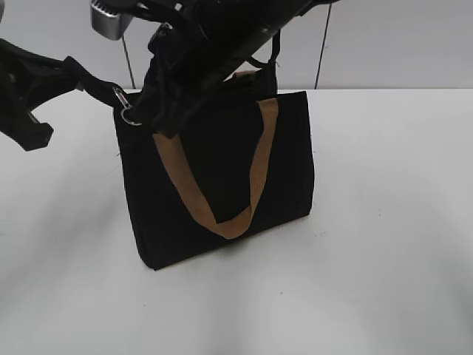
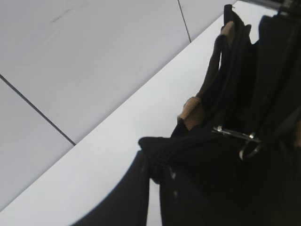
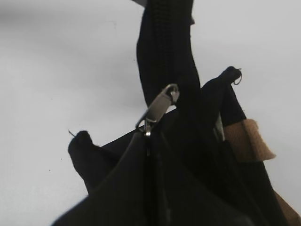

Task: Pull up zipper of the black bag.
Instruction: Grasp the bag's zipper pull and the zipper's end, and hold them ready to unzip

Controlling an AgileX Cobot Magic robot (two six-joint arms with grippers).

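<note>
The black bag (image 1: 214,166) stands upright on the white table, its tan handle (image 1: 259,170) hanging down the front. The silver zipper (image 1: 126,107) sits at the bag's top left corner. It also shows in the left wrist view (image 2: 237,137) and the right wrist view (image 3: 159,107). My right gripper (image 1: 159,122) reaches across from the upper right. It is shut on the ring at the free end of the zipper's tab, and the tab sticks out above its fingers. My left gripper (image 1: 72,74) is shut on the black tail of the zip track (image 2: 157,162) and holds it out to the left.
The white table (image 1: 384,259) spreads around the bag, with a pale panelled wall (image 1: 384,44) behind. My right arm hides the bag's top edge. A second tan handle (image 2: 193,113) shows behind the bag's mouth.
</note>
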